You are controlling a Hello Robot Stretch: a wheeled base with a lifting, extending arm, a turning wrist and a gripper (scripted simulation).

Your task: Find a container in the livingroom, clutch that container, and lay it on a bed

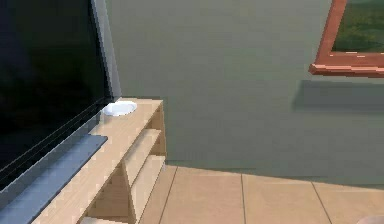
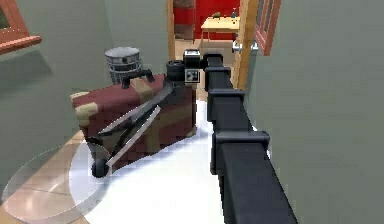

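In the forward view a TV (image 1: 45, 80) stands at the left. Right of it a white bowl (image 1: 120, 108) sits on the far end of the stand (image 1: 100, 170), near the wall. In the arm side view the gripper (image 2: 100, 160) crosses a maroon case (image 2: 100, 105). How wide its fingers stand, and whether it holds anything, I cannot tell. The arm (image 2: 245, 160) rises to its right.

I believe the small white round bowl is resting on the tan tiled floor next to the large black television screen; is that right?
Not quite: the forward view shows the small white round bowl resting instead on top of the light wooden stand, next to the large black television screen.
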